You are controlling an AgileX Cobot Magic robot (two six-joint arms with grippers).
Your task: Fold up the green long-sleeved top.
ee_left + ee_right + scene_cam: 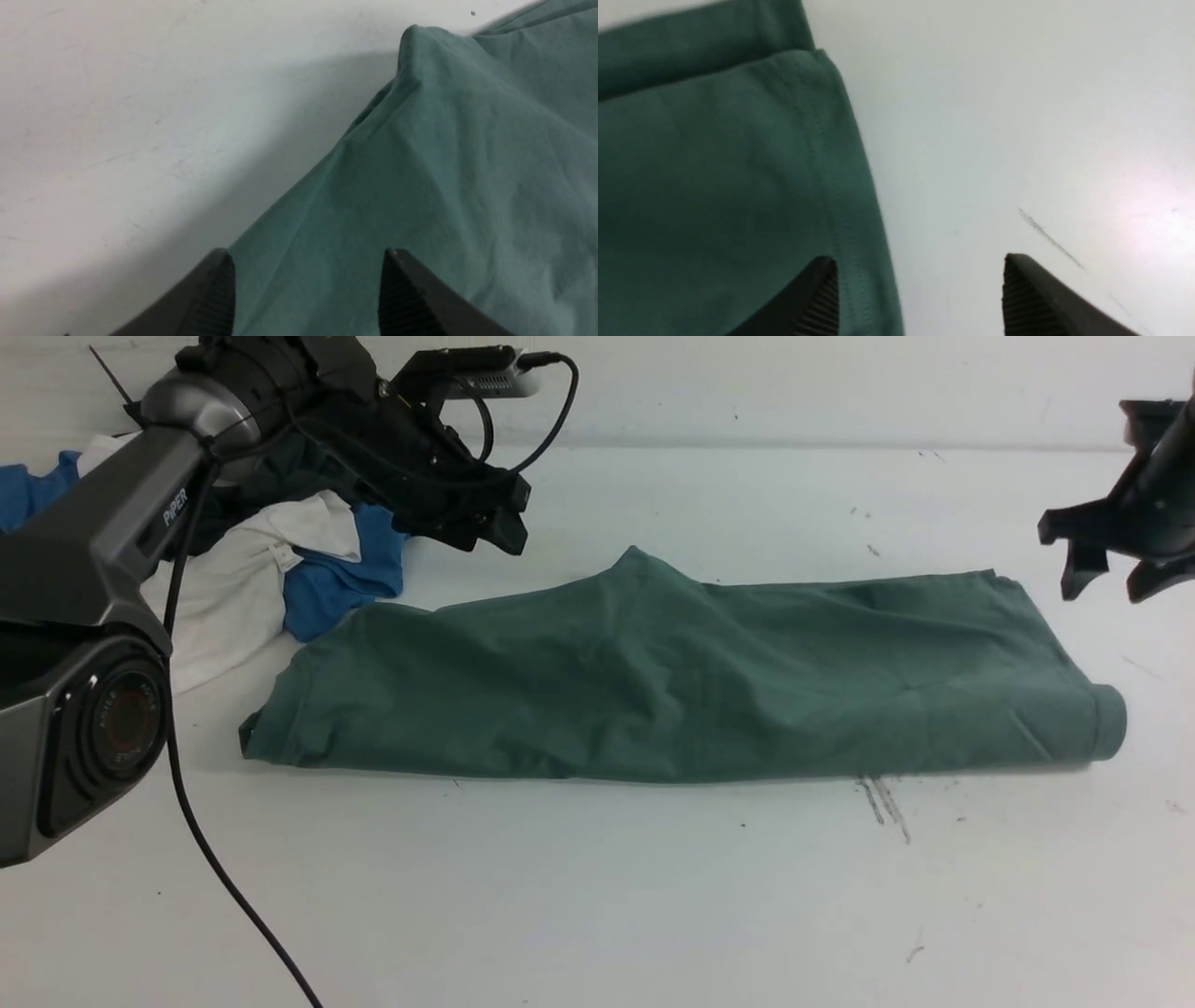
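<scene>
The plain white worktop (pixel 597 915) is matt and scratched, with a cluster of dark scuff marks (pixel 882 803) just in front of the cloth. A pale wall (pixel 794 383) closes off the far side. The muted sage-green cotton long-sleeved top (pixel 672 681) lies across the middle of the worktop. It is folded into a long band running left to right, with a raised peak on its far edge and a rounded fold at its right end.

From the front I see the left pincer (pixel 499 527) only as a dark mass above the far edge of the top. Its wrist camera shows it spread, with nothing between the ribbed fingers (pixel 402 298) and green cloth below them. The right pincer (pixel 1106 583) hangs raised at the right edge of the front view, apart from the cloth. Its own camera shows it spread too, one finger over the stitched hem and the other over bare worktop.

At the far left sits a heap of clothes: a crumpled white shirt (pixel 233 588), a blue shirt (pixel 341 583) just beside the top's far left corner, and a dark garment (pixel 271 485). My left arm (pixel 103 541) crosses in front of the heap and hides part of it. A thin black cable (pixel 215 868) trails from the arm over the near left of the worktop.
</scene>
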